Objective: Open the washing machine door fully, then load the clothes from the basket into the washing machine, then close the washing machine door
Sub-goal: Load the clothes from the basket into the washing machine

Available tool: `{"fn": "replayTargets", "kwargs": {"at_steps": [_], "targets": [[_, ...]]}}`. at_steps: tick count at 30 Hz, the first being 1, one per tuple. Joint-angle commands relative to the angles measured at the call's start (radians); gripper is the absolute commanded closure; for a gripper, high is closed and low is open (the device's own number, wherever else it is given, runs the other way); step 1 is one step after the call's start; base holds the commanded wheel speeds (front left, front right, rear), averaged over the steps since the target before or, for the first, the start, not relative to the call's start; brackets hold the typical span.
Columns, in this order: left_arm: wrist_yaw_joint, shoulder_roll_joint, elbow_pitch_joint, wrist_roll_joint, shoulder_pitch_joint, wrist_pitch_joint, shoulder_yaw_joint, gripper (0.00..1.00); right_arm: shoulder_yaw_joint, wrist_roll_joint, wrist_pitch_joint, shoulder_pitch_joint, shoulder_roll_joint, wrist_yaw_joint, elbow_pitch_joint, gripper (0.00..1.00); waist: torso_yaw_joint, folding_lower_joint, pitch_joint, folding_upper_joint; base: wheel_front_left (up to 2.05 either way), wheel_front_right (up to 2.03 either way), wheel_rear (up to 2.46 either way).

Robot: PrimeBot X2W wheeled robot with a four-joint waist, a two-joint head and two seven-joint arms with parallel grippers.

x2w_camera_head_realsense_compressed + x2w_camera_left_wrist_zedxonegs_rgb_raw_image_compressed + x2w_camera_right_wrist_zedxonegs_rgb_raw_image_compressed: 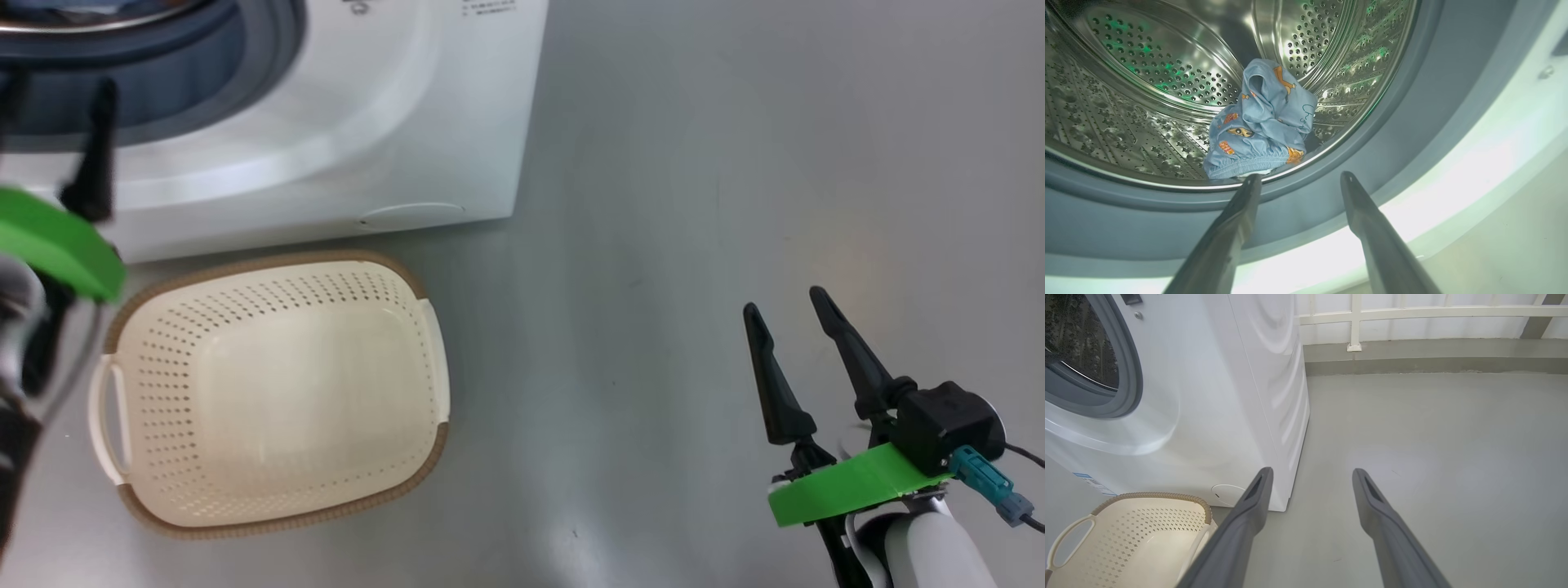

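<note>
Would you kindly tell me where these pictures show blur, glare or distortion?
Head view: the left gripper at the left edge is blurred, while the basket is sharp. Left wrist view: green glints and glare on the steel drum. Right wrist view: even light, with the washing machine looking bowed by the wide lens.

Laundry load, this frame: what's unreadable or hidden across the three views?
Head view: left gripper blurred, cut by left edge; print on the big white front-loading washing machine too small, cut by top edge.
Left wrist view: light-blue printed fabric clothes bunched in the steel drum; folds hide how many pieces.
Right wrist view: small blue label sticker too small to read.
</note>
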Motion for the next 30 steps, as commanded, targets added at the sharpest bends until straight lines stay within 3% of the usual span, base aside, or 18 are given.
{"fn": "replayTargets", "kwargs": {"at_steps": [1, 7, 15, 30], "targets": [[0.025, 0.062, -0.059, -0.007, 0.041, -0.013, 0.039, 0.0, 0.014, -0.016, 0.008, 0.031, -0.004, 0.01, -0.028, 0.0, 0.022, 0.0, -0.028, 0.0, 0.0, 0.0, 0.0], [0.156, 0.056, -0.292, -0.002, 0.269, -0.044, 0.041, 0.0, -0.001, -0.022, 0.023, 0.05, -0.004, 0.01, -0.045, 0.0, 0.049, 0.0, -0.073, 0.0, 0.0, 0.0, 0.0], [0.259, 0.023, -0.456, 0.006, 0.459, -0.082, 0.037, 0.0, -0.001, -0.027, 0.033, 0.072, -0.004, 0.01, -0.063, 0.0, 0.064, 0.0, -0.149, 0.0, 0.0, 0.0, 0.0], [0.345, -0.071, -0.555, -0.004, 0.708, -0.117, 0.071, 0.0, -0.006, -0.017, 0.064, 0.153, -0.004, 0.01, -0.098, 0.0, 0.062, 0.0, -0.327, 0.0, 0.0, 0.0, 0.0]]}}
